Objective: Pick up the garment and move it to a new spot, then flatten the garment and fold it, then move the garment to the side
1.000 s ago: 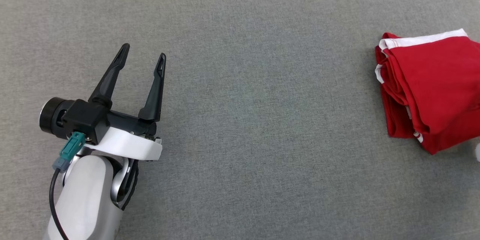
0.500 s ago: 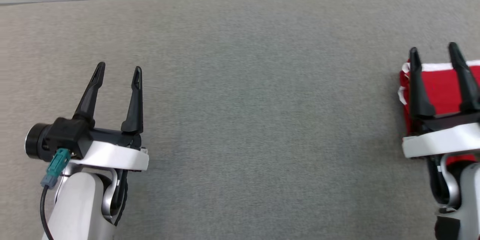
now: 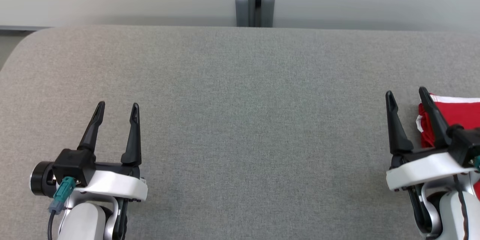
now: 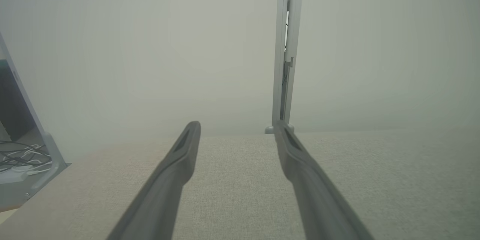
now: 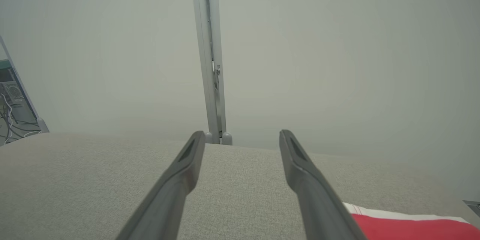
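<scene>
Red garment (image 3: pixel 462 114), white band along far edge, lies flat at far right; seemingly folded, largely cropped.

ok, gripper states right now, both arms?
Left gripper: open, holding nothing.
Right gripper: open, holding nothing; the red garment lies to its right.

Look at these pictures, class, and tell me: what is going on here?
A two-armed robot faces a grey padded table. Its left gripper and right gripper are both open and empty, held over the near part of the table with fingers pointing away. A red garment with white trim lies at the table's right side, close by the right gripper, and nothing grips it. Judging by that, the garment seems already set aside.
</scene>
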